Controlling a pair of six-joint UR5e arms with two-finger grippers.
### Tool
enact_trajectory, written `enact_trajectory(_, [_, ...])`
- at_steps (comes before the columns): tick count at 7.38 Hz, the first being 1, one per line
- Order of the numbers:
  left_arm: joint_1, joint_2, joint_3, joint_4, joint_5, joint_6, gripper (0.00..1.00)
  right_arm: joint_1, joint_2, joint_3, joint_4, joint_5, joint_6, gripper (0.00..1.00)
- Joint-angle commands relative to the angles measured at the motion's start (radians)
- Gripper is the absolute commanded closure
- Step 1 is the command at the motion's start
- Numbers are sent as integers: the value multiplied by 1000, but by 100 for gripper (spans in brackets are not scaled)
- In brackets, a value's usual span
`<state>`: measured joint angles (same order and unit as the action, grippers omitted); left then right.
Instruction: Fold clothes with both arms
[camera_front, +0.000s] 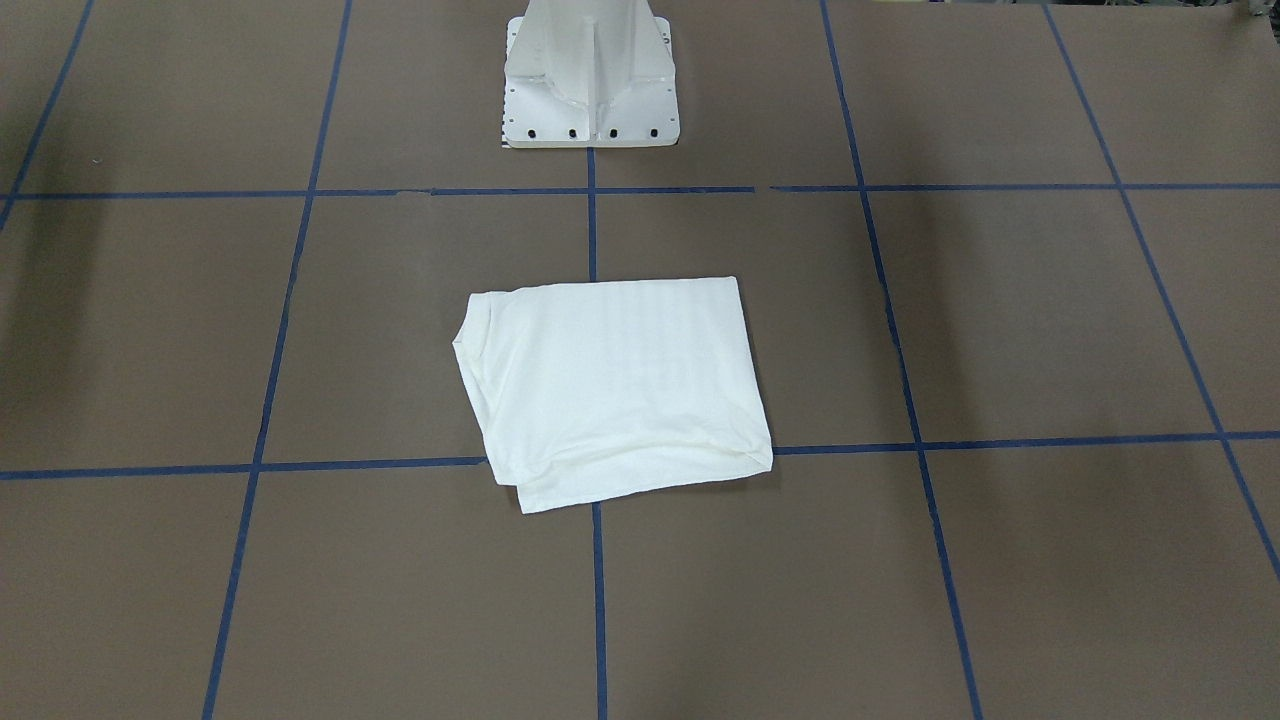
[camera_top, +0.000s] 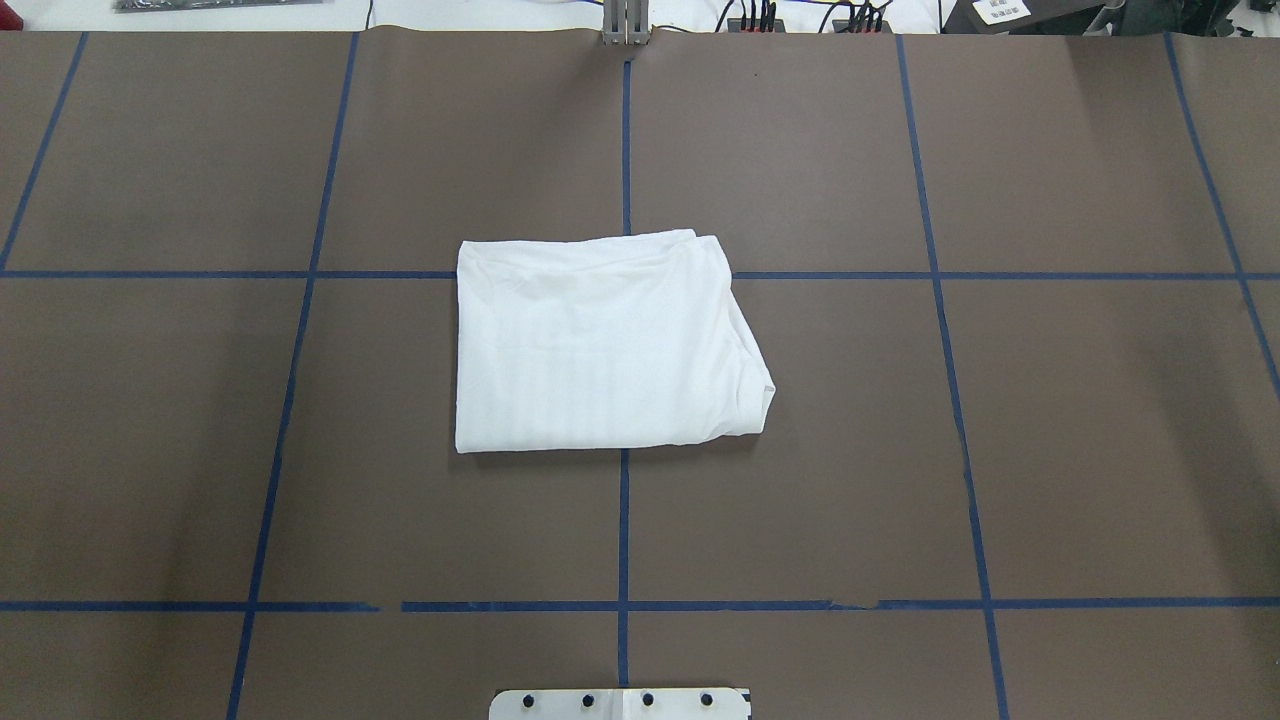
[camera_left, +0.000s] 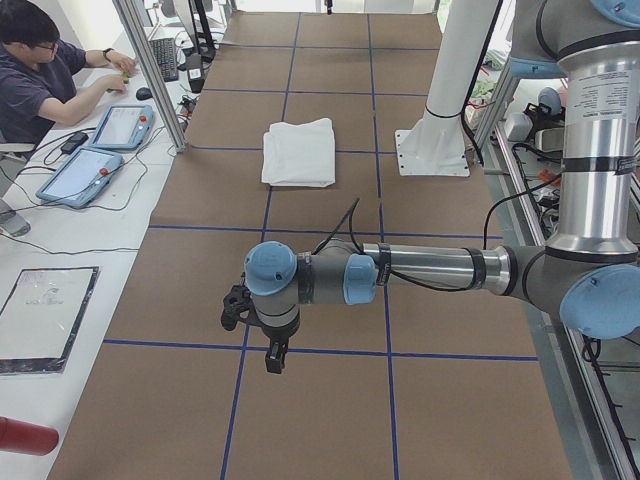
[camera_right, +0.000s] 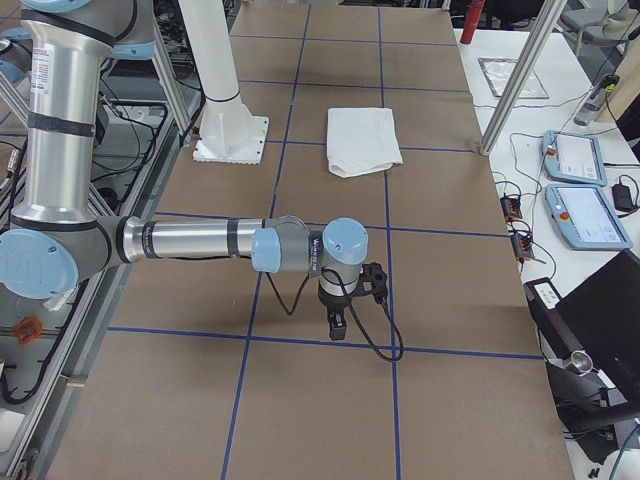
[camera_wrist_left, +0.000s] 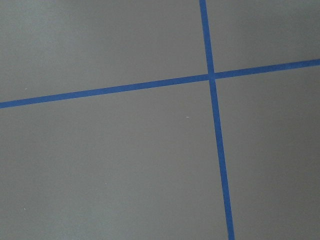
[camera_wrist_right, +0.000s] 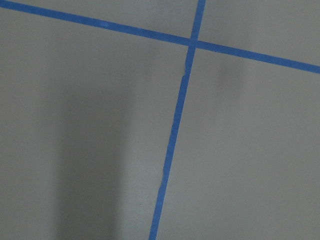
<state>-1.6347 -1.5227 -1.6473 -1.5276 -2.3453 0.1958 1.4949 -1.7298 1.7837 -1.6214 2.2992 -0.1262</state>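
Note:
The white shirt (camera_front: 610, 385) lies folded into a flat rectangle at the middle of the brown table, with no printed text showing; it also shows in the overhead view (camera_top: 600, 345) and both side views (camera_left: 298, 152) (camera_right: 362, 140). The left arm's gripper (camera_left: 275, 358) hangs point-down over bare table, far from the shirt. The right arm's gripper (camera_right: 335, 325) hangs the same way at the other end. Neither touches the shirt. I cannot tell whether either is open or shut. Both wrist views show only brown table and blue tape lines.
The white pedestal base (camera_front: 590, 80) stands at the robot's side of the table, behind the shirt. Blue tape lines (camera_top: 624, 150) grid the table. An operator (camera_left: 35, 70) sits at a side bench with teach pendants (camera_left: 80, 175). The same pendants (camera_right: 585, 215) show in both side views.

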Motion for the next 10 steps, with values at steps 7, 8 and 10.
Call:
enact_trajectory(7, [3, 10, 8, -29, -14, 8, 0, 19, -13, -4, 0, 0, 0, 0])
enact_trajectory(8, [3, 10, 0, -29, -14, 8, 0, 33, -13, -1, 0, -1, -1, 0])
enact_trajectory(10, [3, 10, -12, -29, -14, 8, 0, 54, -13, 0, 0, -1, -3, 0])
